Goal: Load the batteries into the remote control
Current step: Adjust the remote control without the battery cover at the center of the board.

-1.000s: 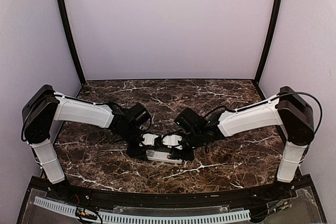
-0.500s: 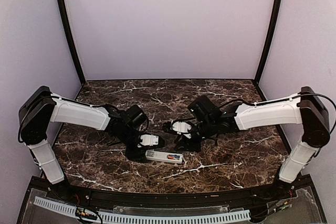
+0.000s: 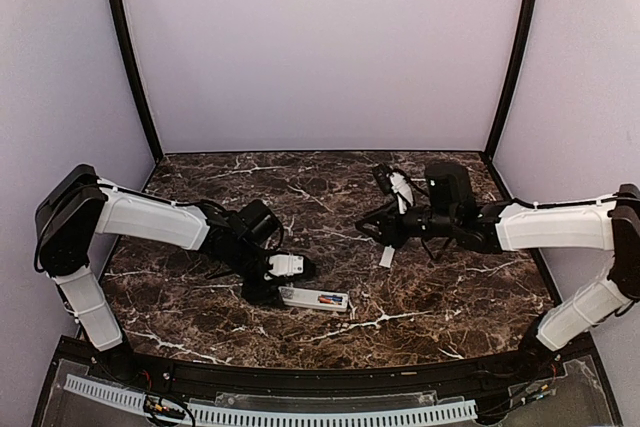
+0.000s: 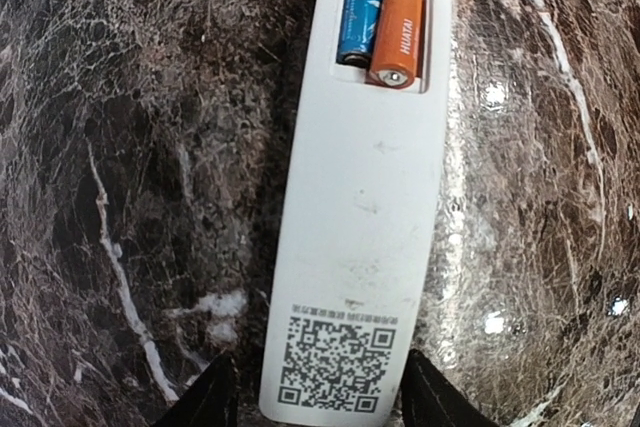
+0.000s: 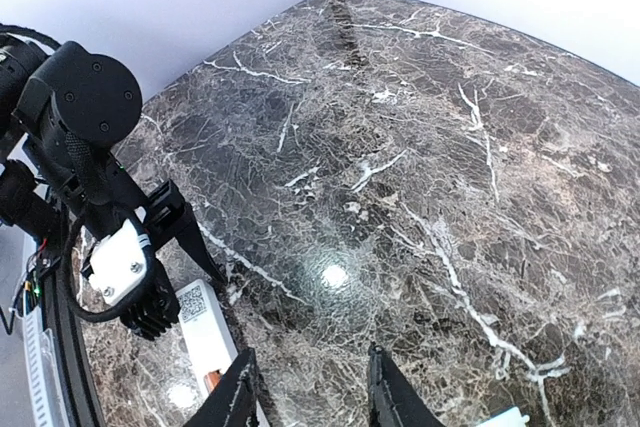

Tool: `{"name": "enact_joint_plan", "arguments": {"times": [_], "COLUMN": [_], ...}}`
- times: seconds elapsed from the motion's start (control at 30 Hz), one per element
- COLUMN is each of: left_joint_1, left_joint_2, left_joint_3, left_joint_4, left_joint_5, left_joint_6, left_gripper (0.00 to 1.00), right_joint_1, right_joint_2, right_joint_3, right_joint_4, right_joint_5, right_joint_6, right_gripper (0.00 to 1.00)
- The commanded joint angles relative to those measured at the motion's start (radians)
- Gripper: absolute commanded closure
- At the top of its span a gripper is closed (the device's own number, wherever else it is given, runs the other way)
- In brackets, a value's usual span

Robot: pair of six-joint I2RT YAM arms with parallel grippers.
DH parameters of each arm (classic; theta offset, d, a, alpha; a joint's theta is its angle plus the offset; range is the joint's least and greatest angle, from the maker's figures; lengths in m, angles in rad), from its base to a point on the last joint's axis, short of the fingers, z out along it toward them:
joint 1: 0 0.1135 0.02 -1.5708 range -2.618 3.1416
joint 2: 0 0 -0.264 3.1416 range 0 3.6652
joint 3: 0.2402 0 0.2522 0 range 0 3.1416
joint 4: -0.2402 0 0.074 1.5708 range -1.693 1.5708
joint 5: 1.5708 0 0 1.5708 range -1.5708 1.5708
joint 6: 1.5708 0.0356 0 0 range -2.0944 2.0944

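Presently the remote control point(image 3: 313, 298) is being seen lying flat, back face up, on the dark marbled surface point(image 3: 450, 307), near its front edge and slightly left of centre. Its battery recess is being shown uncovered in the left wrist view. The batteries are being carried inside it side by side, the blue one point(image 4: 360, 2) next to the orange one point(image 4: 398, 17), the two touching along their length. The end of the remote bearing the square code label point(image 4: 335, 365) is being straddled by the left pincer point(image 4: 318, 397). Its fingers point(image 4: 210, 397) are being held apart on either side of that end, one close against the plastic edge, the other with a thin dark gap beside it, so no firm clamp is being shown.

The right pincer point(image 3: 380, 232) is being held well apart from the remote, over the right half of the surface and further back. Its fingers point(image 5: 240, 397) are being held apart, with nothing but bare marble being framed between them. A small flat pale cover piece point(image 3: 387, 256) is being seen just beside that pincer, on its near side. It is lying free on the surface, not being touched by a finger.
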State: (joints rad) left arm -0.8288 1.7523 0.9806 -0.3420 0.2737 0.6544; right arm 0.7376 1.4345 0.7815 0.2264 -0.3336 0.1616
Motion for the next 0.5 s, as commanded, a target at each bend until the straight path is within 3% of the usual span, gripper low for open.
{"name": "enact_joint_plan", "arguments": {"times": [0.0,0.2,0.47], "left_joint_1": [-0.012,-0.057,-0.090], "left_joint_2": [-0.016,-0.008,-0.002], "left_joint_3": [-0.001,-0.008,-0.010], "left_joint_4": [-0.017,-0.027,-0.027], "left_joint_5": [0.027,0.024,-0.013], "left_joint_6": [0.001,-0.037,-0.106], "left_gripper": [0.46,0.51,0.59], "right_joint_1": [-0.002,-0.005,-0.004], "right_joint_2": [-0.063,-0.082,0.009], "right_joint_3": [-0.024,-0.005,0.101], "right_joint_4": [0.017,-0.077,-0.257], "right_joint_5": [0.030,0.025,-0.052], "right_joint_6": [0.098,0.186,0.267], "right_gripper": [0.65,0.66,0.68]}}
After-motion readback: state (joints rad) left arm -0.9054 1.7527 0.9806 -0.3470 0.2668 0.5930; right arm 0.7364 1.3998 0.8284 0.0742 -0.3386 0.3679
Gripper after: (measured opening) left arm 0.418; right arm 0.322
